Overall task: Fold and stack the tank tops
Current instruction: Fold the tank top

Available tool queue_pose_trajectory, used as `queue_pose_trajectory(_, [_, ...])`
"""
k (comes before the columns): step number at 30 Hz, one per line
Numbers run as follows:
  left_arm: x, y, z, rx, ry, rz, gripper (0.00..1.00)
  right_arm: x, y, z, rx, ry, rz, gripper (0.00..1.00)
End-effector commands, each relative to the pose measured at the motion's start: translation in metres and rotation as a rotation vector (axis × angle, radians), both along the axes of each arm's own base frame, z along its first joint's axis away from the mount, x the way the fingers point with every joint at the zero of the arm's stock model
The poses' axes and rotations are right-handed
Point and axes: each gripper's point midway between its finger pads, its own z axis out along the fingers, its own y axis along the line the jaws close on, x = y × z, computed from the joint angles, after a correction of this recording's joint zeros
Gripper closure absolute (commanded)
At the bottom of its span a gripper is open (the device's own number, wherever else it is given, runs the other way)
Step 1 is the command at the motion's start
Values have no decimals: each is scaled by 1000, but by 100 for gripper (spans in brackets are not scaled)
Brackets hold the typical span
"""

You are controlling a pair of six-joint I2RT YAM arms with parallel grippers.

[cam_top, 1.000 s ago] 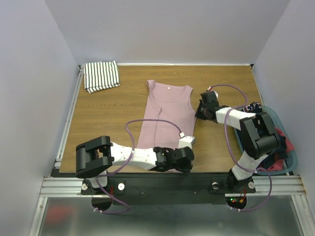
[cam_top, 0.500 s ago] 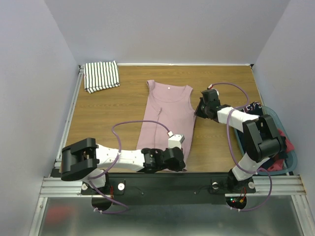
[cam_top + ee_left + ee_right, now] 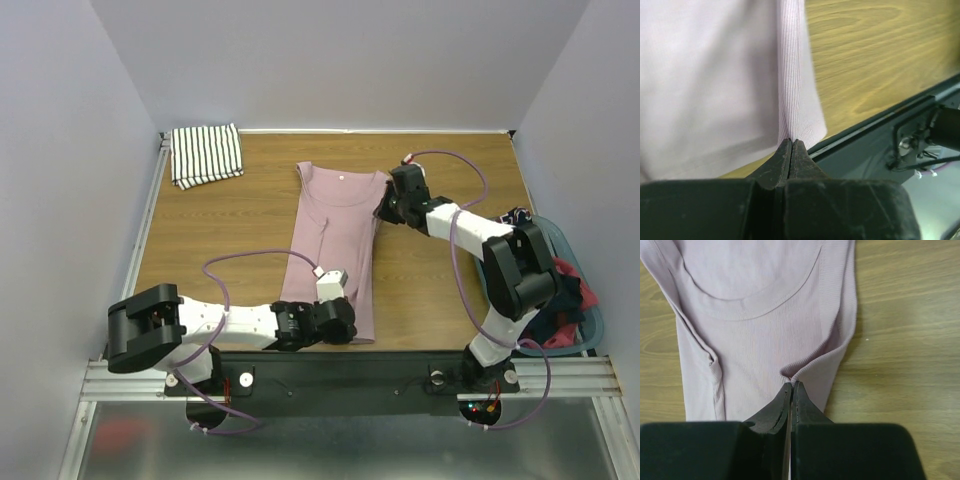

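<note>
Wooden brown worktop [image 3: 220, 240] carries both tops: one plain dusty pink ribbed tank top [image 3: 335, 230] lying flat in the middle, and one white tank top with thin black stripes [image 3: 207, 154], folded in the far left corner. The left claw [image 3: 791, 145] is pressed together on the pink top's near hem corner. The right claw [image 3: 791, 386] is pinched on its right edge at the armhole. If the arms move unevenly, I think the thin cloth may slip out or fold crooked. Count: two tops, two claws, one blue bin [image 3: 603, 322].
</note>
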Motion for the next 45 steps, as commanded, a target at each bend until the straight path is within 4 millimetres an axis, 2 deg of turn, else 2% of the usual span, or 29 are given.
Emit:
queue_pose_trajectory(1, [6, 19, 2, -3, 12, 88, 100, 14, 18, 7, 19, -29, -4, 100])
queue_pose_trajectory(13, [10, 62, -9, 111, 41, 196, 100, 28, 64, -6, 15, -17, 38, 100])
queue_pose_trajectory(21, [8, 81, -20, 151, 81, 224, 100, 30, 82, -10, 9, -16, 59, 100])
queue_pose_trajectory(30, [9, 92, -24, 186, 102, 252, 100, 32, 90, -12, 5, -16, 67, 100])
queue_pose_trajectory(45, [5, 99, -28, 217, 124, 250, 100, 32, 111, -20, -21, -10, 103, 100])
